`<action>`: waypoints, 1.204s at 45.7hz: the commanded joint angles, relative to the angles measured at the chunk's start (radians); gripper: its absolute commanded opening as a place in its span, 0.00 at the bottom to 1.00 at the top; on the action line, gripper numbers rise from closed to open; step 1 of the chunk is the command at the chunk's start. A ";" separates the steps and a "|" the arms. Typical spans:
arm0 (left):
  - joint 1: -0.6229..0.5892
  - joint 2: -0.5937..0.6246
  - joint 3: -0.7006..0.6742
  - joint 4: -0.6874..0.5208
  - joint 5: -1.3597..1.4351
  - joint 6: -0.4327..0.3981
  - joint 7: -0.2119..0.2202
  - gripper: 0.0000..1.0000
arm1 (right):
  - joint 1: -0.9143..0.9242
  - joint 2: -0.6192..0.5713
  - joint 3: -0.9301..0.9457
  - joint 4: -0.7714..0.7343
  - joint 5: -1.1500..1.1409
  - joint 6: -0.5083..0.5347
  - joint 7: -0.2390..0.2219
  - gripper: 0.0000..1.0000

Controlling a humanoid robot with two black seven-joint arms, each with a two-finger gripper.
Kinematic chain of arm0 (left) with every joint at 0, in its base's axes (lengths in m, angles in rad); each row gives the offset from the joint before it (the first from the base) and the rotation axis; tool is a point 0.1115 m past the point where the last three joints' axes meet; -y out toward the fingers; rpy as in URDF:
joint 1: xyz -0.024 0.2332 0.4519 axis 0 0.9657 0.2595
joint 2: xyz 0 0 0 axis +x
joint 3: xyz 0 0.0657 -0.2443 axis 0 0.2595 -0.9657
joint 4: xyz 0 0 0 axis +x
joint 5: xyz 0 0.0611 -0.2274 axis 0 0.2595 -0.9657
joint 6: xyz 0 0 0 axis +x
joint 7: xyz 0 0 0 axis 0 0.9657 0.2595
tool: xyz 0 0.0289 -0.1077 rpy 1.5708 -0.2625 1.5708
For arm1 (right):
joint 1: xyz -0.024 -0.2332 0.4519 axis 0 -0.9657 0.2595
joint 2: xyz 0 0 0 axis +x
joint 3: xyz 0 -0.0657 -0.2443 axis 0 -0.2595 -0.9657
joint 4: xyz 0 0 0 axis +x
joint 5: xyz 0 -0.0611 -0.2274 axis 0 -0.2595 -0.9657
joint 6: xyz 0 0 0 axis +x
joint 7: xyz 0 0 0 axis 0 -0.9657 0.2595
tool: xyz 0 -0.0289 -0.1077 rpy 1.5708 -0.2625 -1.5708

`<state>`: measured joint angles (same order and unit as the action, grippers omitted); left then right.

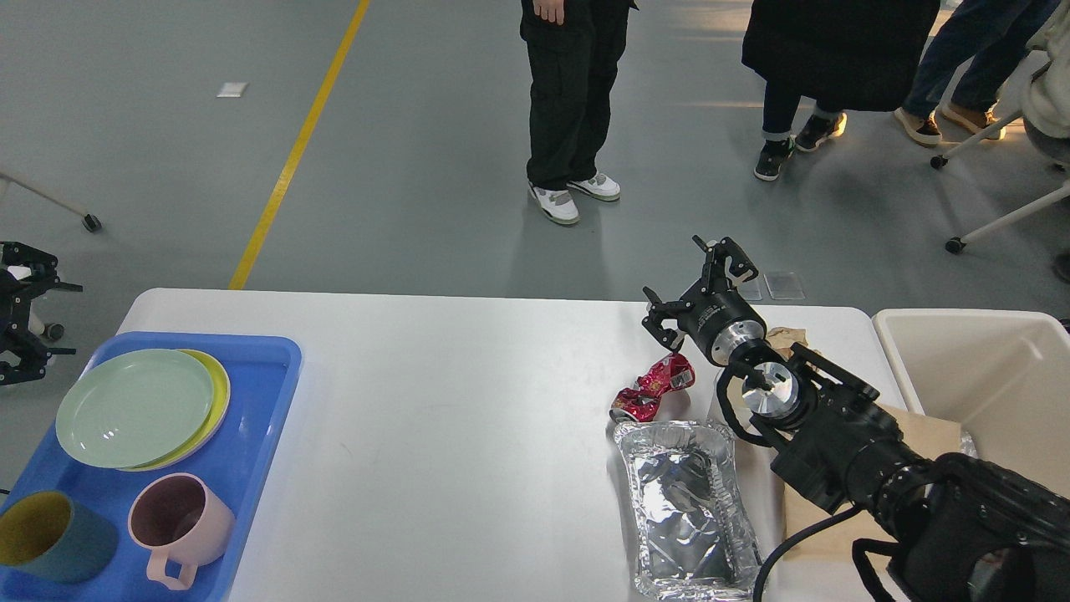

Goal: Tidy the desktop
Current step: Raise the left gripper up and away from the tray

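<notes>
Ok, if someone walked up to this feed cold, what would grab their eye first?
Probably the right gripper, raised with fingers spread open over the desktop's far right side, just above a crushed red can. Right in front of the can lies a crumpled foil tray. At the left edge, a blue tray holds stacked green and yellow plates, a pink mug and a teal cup.
</notes>
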<state>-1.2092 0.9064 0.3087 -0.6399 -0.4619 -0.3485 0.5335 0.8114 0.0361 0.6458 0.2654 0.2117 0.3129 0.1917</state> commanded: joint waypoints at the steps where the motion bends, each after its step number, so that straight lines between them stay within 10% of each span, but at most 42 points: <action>1: -0.001 -0.001 -0.022 0.005 0.000 0.000 0.002 0.74 | 0.000 0.001 0.000 0.000 0.000 0.000 0.000 1.00; 55: 0.045 -0.009 -0.197 0.046 0.022 0.000 0.005 0.74 | 0.000 -0.001 0.000 0.000 0.000 0.002 0.000 1.00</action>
<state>-1.1686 0.8986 0.1207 -0.5954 -0.4403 -0.3479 0.5386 0.8115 0.0362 0.6458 0.2654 0.2117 0.3129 0.1918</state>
